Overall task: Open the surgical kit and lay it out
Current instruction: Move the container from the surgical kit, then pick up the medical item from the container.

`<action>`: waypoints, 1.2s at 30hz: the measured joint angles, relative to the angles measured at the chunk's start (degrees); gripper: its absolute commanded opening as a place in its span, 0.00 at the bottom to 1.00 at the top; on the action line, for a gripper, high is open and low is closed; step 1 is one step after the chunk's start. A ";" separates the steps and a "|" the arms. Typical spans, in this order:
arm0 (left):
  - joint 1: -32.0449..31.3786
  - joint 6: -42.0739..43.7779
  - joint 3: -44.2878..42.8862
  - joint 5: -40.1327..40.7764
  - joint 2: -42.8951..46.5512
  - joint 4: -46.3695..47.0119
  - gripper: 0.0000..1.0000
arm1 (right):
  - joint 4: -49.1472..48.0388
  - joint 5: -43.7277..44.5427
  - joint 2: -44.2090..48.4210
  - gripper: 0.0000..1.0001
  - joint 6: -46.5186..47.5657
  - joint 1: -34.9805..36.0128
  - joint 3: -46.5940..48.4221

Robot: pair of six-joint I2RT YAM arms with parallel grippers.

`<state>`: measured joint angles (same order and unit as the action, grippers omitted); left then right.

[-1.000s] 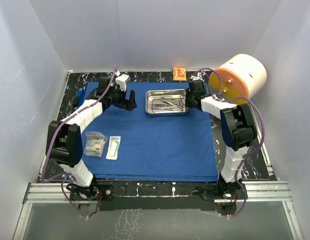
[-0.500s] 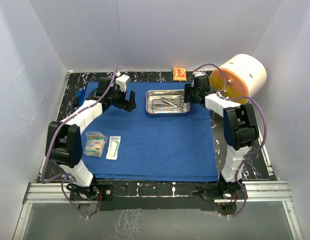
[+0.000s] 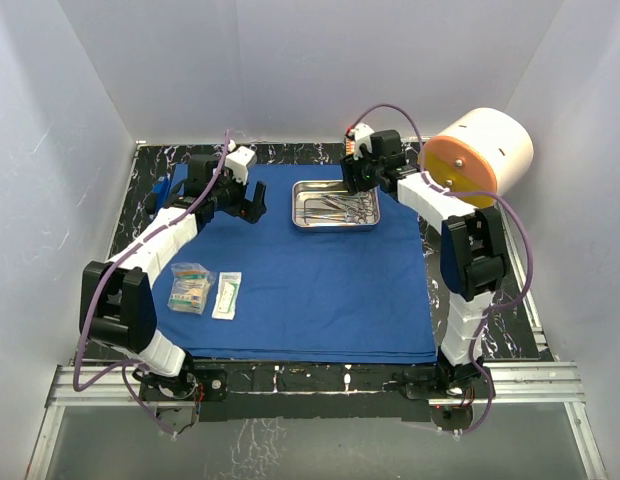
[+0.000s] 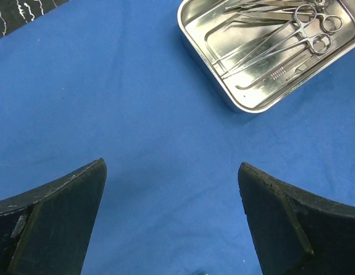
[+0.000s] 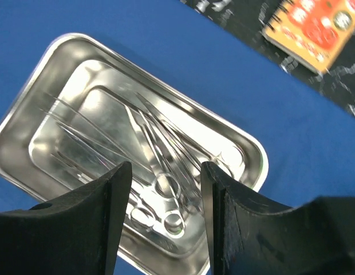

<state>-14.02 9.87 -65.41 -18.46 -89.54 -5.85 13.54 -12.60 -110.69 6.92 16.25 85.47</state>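
The royal-blue cloth wrap (image 3: pixel 310 270) lies spread flat on the table. The steel tray (image 3: pixel 335 204) sits on its far part and holds the forceps and clamps (image 3: pixel 340 208). Two clear packets (image 3: pixel 189 287) (image 3: pixel 227 295) lie on the cloth at the left. My left gripper (image 3: pixel 252 203) is open and empty above the cloth, left of the tray (image 4: pixel 269 51). My right gripper (image 3: pixel 352 182) is open and empty, hovering over the tray's far right part; in the right wrist view its fingers (image 5: pixel 103 223) frame the clamp ring handles (image 5: pixel 166 203) in the tray (image 5: pixel 28 114).
A small orange notebook (image 3: pixel 359 147) lies on the black table behind the tray, also in the right wrist view (image 5: pixel 312 28). A big white-and-orange cylinder (image 3: pixel 477 155) stands at the back right. White walls close in on three sides.
My right gripper has swung from the tray's right end up and left, over the tray's far right corner. My left gripper has drawn back slightly to the left.
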 measured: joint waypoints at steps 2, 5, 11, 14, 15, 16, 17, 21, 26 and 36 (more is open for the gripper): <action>0.00 0.42 0.07 0.26 0.31 0.04 0.98 | 0.90 -1.07 -1.53 0.46 1.73 1.14 2.49; 0.00 0.90 0.42 0.76 0.50 0.20 0.98 | 2.82 -2.40 -4.81 0.43 3.96 2.91 6.16; 0.20 1.55 1.36 1.44 0.55 0.28 0.98 | 7.69 -2.54 -11.89 0.40 7.04 4.90 11.50; 0.52 1.70 1.70 1.55 0.72 0.24 0.98 | 9.68 -2.01 -14.43 0.40 8.04 5.33 12.66; 0.59 1.73 1.73 1.55 0.83 0.24 0.99 | 10.54 -1.79 -15.30 0.40 8.31 5.49 13.27; 0.68 1.75 1.75 1.55 0.94 0.26 0.98 | 11.17 -1.51 -16.20 0.40 8.55 5.60 13.99; 0.76 1.81 1.75 1.55 1.16 0.26 0.98 | 11.63 -1.16 -17.00 0.39 8.83 5.79 14.64; 0.83 2.01 1.77 1.55 1.73 0.31 0.98 | 12.87 0.15 -18.29 0.36 9.62 6.29 16.96; 0.83 2.12 1.77 1.55 1.86 0.39 0.98 | 13.38 1.46 -20.02 0.30 10.01 6.75 19.39; 0.94 2.36 1.77 1.57 1.86 0.50 0.98 | 14.62 2.56 -22.67 0.26 11.04 6.93 23.67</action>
<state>-13.08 12.23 -63.64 -16.88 -87.68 -5.34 28.16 -10.04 -133.36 17.96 23.18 109.14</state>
